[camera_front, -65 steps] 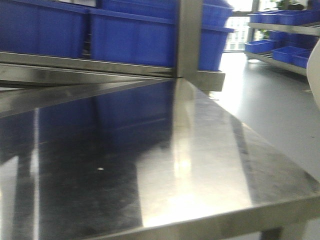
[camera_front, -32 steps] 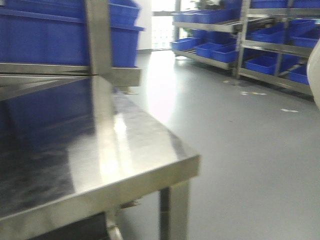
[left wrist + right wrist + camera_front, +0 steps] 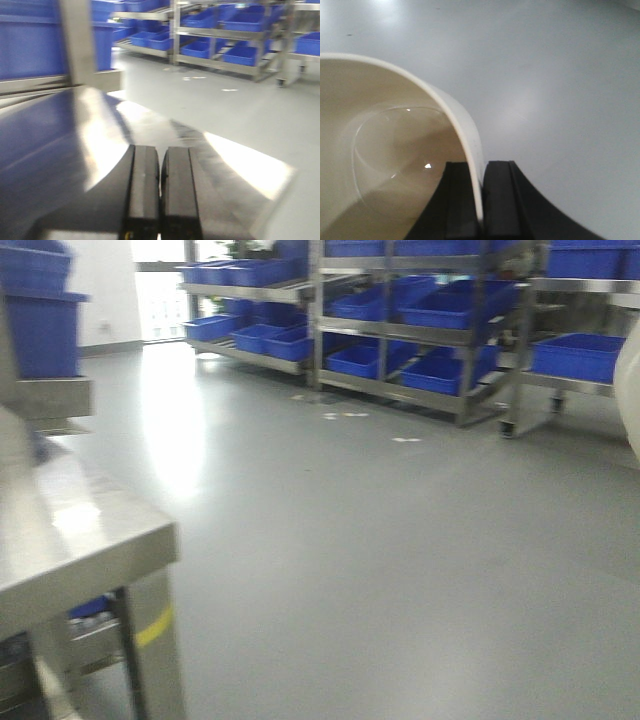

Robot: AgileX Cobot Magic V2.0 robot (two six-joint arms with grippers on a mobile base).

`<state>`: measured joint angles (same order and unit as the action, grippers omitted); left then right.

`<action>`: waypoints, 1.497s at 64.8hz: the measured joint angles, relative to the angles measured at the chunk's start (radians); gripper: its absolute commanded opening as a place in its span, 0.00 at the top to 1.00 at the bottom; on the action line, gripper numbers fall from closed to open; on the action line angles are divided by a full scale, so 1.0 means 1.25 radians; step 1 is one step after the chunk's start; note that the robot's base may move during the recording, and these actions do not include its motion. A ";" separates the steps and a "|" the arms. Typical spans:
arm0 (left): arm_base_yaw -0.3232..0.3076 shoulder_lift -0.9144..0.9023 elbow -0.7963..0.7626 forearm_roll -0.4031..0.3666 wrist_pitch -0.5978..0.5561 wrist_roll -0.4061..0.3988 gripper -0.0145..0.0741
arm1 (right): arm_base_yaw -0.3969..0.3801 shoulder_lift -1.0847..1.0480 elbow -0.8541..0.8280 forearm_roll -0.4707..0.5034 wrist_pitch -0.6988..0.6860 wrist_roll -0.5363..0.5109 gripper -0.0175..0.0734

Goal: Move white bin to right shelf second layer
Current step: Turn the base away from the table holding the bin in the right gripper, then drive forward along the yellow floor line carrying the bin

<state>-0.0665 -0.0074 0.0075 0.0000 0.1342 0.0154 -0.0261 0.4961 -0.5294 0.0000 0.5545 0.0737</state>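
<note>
The right pincer [image 3: 481, 207] has its two black fingers [image 3: 460, 205] drawn narrow onto the rim wall of the cream-white glossy plastic bin [image 3: 390, 150]. One finger sits inside the tub and one outside, so the thin wall rises from between them and curves away to the left. The bin's smooth, rounded bottom shows just left of the inner finger. Beneath pincer and bin lies the plain grey floor [image 3: 560, 90], and the tub hangs over it, gripped by its edge. In the front view a pale sliver of the bin [image 3: 632, 390] shows at the right border. The left pincer [image 3: 160, 190] has its black fingers pressed together with only a hairline between them, grasping no object, and it hangs over the shiny stainless steel table [image 3: 75, 150]. Farther out, across the floor, stand steel racks [image 3: 316, 340] carrying blue rectangular plastic crates [image 3: 575, 355], well apart from the bin. Their levels are steel shelves, one above another.
</note>
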 measured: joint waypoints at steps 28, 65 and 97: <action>0.000 0.000 0.000 0.000 0.000 0.000 0.74 | 0.000 0.000 0.000 0.000 0.000 0.000 0.75; 0.000 0.000 0.000 0.000 0.000 0.000 0.74 | 0.000 0.000 0.000 0.000 0.000 0.000 0.75; 0.000 0.000 0.000 0.000 0.000 0.000 0.74 | 0.000 0.000 0.000 0.000 0.000 0.000 0.75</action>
<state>-0.0665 -0.0074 0.0075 0.0000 0.1342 0.0154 -0.0261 0.4961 -0.5294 0.0000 0.5550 0.0737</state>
